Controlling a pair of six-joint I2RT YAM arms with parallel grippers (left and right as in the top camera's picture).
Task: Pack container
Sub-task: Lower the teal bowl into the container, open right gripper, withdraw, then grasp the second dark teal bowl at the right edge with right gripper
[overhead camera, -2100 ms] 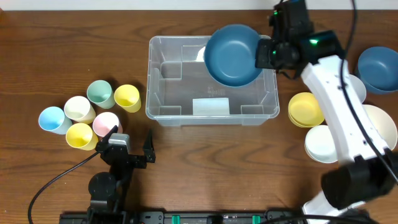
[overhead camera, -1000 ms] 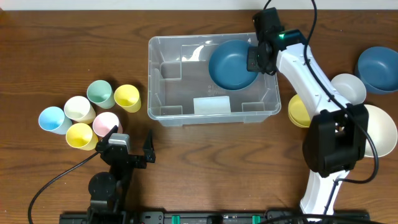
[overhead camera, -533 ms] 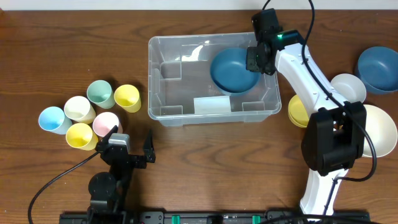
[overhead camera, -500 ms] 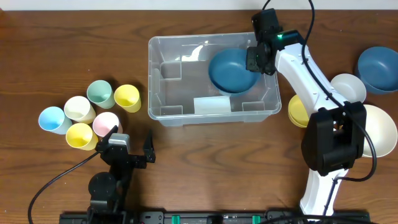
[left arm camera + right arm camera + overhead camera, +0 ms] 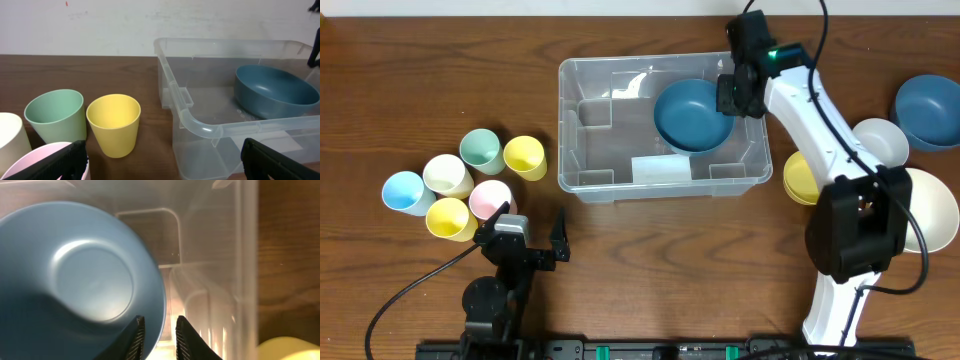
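On table [image 5: 420, 80], container [image 5: 610, 140] under right hand [image 5: 732, 95]

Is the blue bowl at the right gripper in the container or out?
In: the blue bowl is within the container walls, opening up.

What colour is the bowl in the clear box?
The round bowl is dark blue; see right wrist view.

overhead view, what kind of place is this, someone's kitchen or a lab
Most likely a robotics lab bench, not a kitchen: a white robot arm mounted at a wooden table, sorted plastic cups and bowls laid out beside a clear container, and a plain white wall behind.
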